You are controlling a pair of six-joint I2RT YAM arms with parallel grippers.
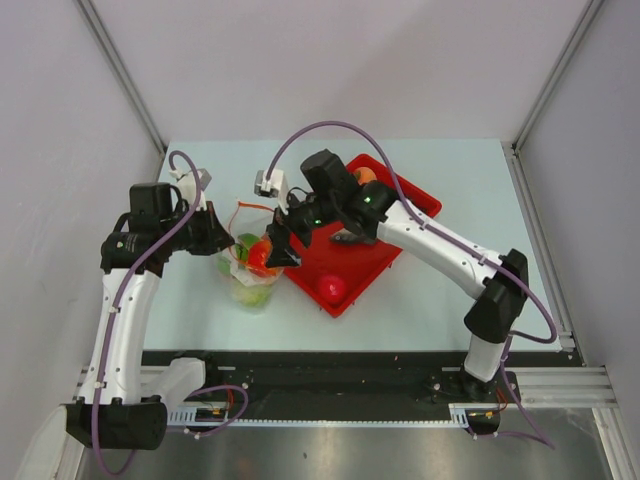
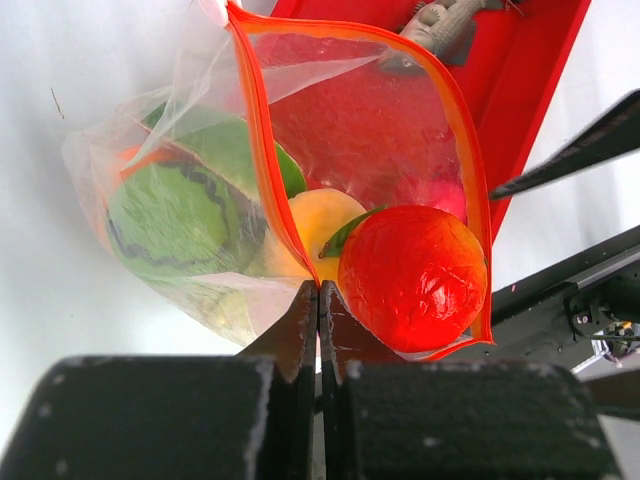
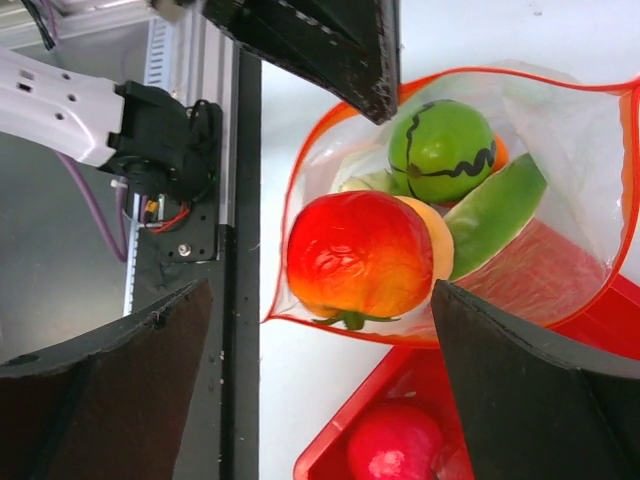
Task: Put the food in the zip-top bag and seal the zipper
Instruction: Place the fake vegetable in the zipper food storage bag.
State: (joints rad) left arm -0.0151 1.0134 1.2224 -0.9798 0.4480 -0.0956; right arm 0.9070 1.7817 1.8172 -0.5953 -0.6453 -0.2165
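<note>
Left jaws are clamped on the zipper (image 2: 268, 180) rim of the zip-top bag (image 2: 180, 220), holding it open on the tabletop (image 1: 450, 300) beside the red tray (image 1: 400, 205). Right jaws gape around the tomato (image 3: 358, 258) in its mouth, so this looks like the loading step. Next, fetch the tray's remaining food.

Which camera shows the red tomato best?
Right wrist view: the tomato sits central, green stem showing. Left wrist view shows its round side, no stem; top view, just a small red spot.
</note>
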